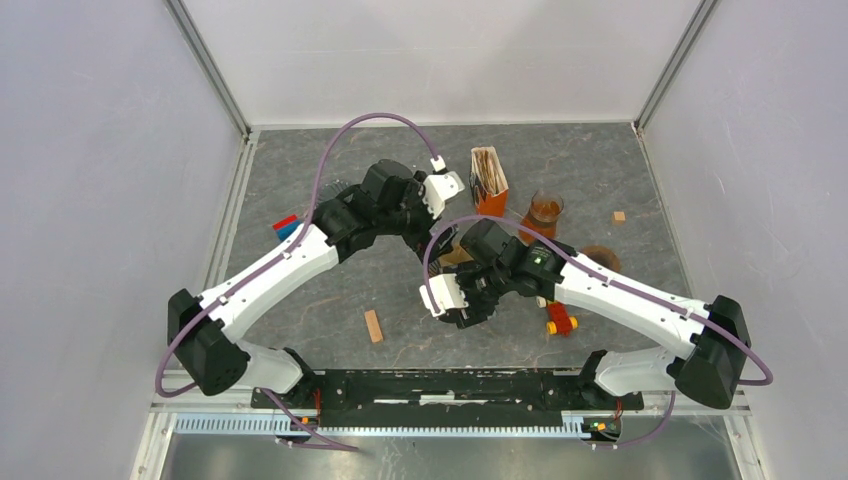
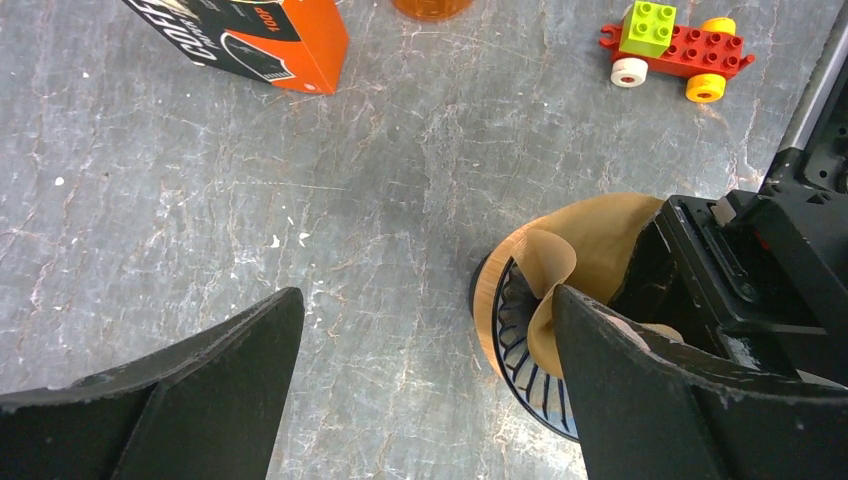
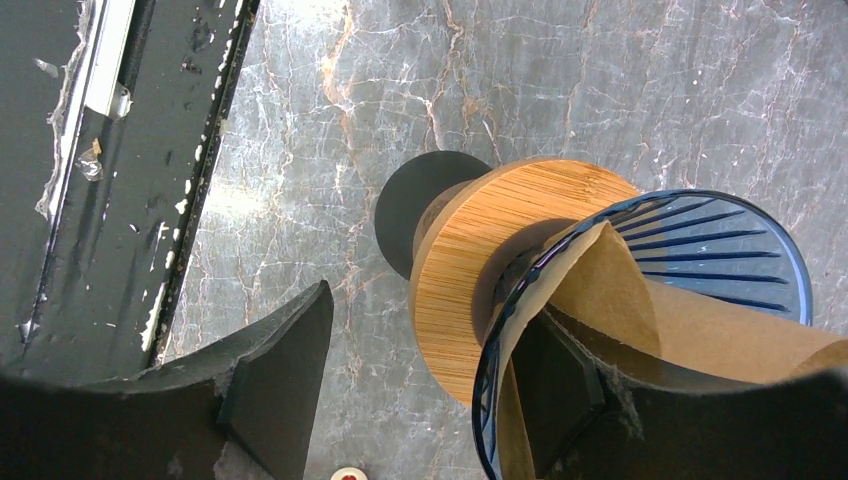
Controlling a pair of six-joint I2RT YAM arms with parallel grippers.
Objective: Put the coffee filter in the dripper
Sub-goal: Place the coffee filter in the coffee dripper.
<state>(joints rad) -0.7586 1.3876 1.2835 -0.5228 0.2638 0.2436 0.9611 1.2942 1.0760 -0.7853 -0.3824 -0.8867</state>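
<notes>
As paper filter (image 3: 600,290) curls in ribbed dripper (image 3: 720,240), L hand (image 2: 425,300), R hand (image 3: 440,320) open; empty.

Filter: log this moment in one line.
filter partly in dripper, edge curled | right gripper jaws open astride dripper rim | left gripper jaws open, empty

Grey marbled tabletop (image 1: 330,180), top view.
- Upper centre: orange cardboard filter box (image 1: 489,181). Just right of it is an amber glass cup (image 1: 545,210), and further right a small wooden cube (image 1: 619,216).
- Centre: blue ribbed glass dripper (image 3: 720,240) with a brown paper filter (image 3: 600,290) partly inside it, folded over the rim.
- Lower centre-left: flat wooden block (image 1: 373,325).
- Lower centre-right: red-and-yellow brick toy car (image 1: 560,319).
- Left of centre: red-and-blue block (image 1: 287,226).
</notes>
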